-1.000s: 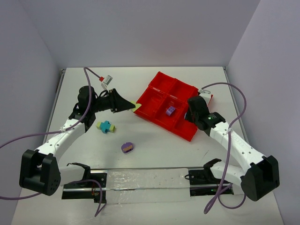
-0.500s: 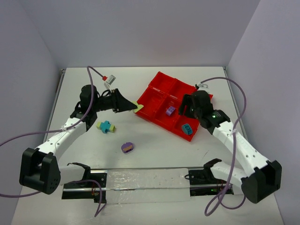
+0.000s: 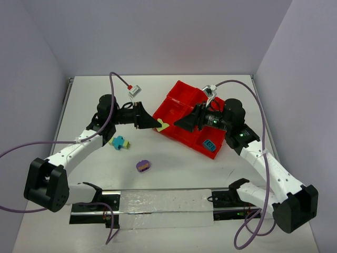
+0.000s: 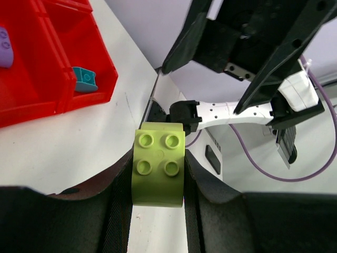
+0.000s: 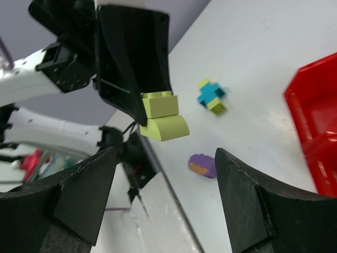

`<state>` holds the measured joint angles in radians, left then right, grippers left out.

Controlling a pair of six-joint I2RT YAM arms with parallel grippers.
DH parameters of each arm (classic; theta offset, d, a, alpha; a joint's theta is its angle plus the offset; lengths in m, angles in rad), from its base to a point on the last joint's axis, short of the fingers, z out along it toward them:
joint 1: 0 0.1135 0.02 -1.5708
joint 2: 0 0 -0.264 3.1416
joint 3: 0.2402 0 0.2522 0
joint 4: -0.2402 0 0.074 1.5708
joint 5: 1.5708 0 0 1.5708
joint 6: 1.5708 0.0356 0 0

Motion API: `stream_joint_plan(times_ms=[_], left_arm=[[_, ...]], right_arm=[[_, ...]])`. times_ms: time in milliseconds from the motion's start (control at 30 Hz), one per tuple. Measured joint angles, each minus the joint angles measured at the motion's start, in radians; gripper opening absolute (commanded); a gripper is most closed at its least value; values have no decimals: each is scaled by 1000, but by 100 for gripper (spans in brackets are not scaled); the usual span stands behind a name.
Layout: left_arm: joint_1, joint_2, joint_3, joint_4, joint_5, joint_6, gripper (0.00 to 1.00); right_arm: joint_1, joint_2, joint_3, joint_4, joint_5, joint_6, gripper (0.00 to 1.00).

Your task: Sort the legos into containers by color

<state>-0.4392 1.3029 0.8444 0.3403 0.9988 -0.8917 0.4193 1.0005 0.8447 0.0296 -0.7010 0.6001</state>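
My left gripper is shut on a pale yellow-green lego, held in the air at the near left edge of the red tray. In the left wrist view the lego sits pinched between both pads, studs facing the camera. My right gripper hangs open above the tray, pointing left at that lego, with nothing between its fingers. A teal lego lies in the tray's near compartment. A purple lego lies in another compartment. On the table lie a teal-and-yellow stack and a purple lego.
A clear strip on black brackets runs along the table's near edge between the arm bases. Purple cables loop above both arms. Grey walls close in the table at the left, right and back.
My right gripper opened, left the teal lego in the tray's near compartment, then rose and swung left. My left gripper moved right with the yellow-green lego, so the two grippers now face each other.
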Motion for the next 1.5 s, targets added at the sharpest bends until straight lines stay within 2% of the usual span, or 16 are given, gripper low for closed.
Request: stream_joint_plan(times_ms=[233, 600, 700, 900, 967, 1000, 1067, 1100, 1133, 1200, 1233, 1300, 1400, 1500], left_arm=[[-13, 0, 0, 46, 30, -23, 0], [-18, 0, 2, 75, 44, -38, 0], [-18, 0, 2, 76, 49, -39, 0], [-18, -4, 2, 85, 69, -43, 0], [-17, -7, 2, 88, 76, -43, 0], [-17, -8, 2, 88, 77, -43, 0], [-17, -9, 2, 87, 78, -42, 0], [-17, -10, 4, 82, 78, -39, 9], [-17, -10, 7, 74, 78, -33, 25], [-17, -11, 14, 47, 76, -16, 84], [-18, -11, 18, 34, 76, -8, 95], [-18, -12, 23, 16, 66, 11, 99], [-18, -13, 27, 3, 56, 19, 99], [-18, -13, 28, -7, 51, 29, 90]], right_arm=[[28, 92, -3, 131, -121, 59, 76], [52, 194, -3, 224, -181, 92, 70], [58, 200, -3, 242, -194, 97, 57], [66, 205, -3, 268, -211, 109, 24], [66, 208, -3, 276, -221, 115, 6], [66, 208, -3, 281, -226, 117, 0], [66, 209, -4, 286, -228, 121, 0], [66, 209, -5, 286, -228, 121, 0], [66, 209, -6, 289, -228, 121, 0], [67, 209, -10, 290, -225, 121, 0], [67, 209, -12, 291, -224, 121, 0], [69, 207, -15, 287, -212, 116, 0], [75, 201, -18, 271, -195, 107, 0], [76, 193, -19, 254, -182, 97, 0]])
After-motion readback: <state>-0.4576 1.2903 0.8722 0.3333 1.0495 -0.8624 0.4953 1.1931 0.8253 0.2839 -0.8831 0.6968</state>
